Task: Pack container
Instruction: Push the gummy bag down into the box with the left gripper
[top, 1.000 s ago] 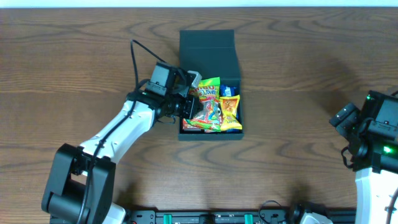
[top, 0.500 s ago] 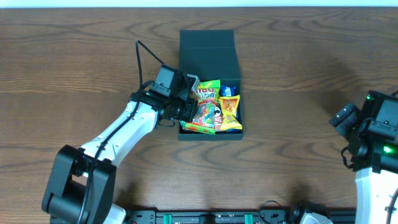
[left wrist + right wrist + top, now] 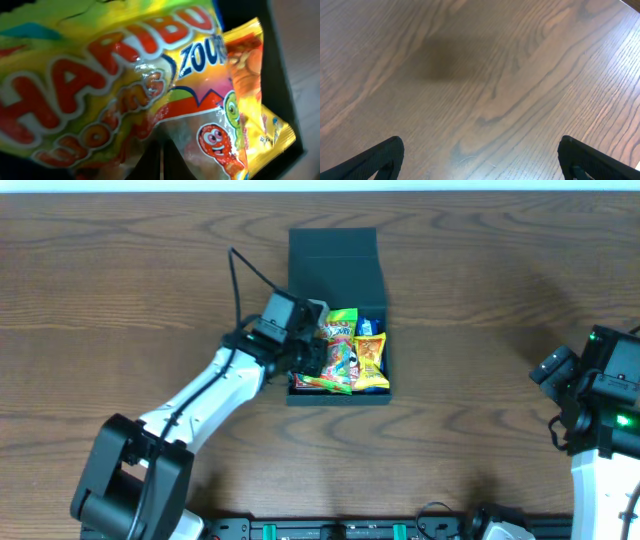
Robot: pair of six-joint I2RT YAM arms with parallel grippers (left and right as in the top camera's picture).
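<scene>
Counter [image 3: 120, 270]: dark brown wood, heavy grain, bare around the right arm; a pale strip [image 3: 320, 185] runs along the top edge of the overhead view.

Container [image 3: 336, 265]: upper centre of the overhead view, flap lid laid open toward the top. Contents: gummy bag [image 3: 115, 85], yellow pack [image 3: 370, 360], blue pack [image 3: 368, 325].

Left fingers [image 3: 305, 355]: over the container's left wall, at the gummy bag. The wrist view is filled by the bag; they are shut, but any hold cannot be told.

Right fingers [image 3: 382, 157]: lower right of the overhead view, well apart from the container, spread wide over bare wood, holding nothing.
</scene>
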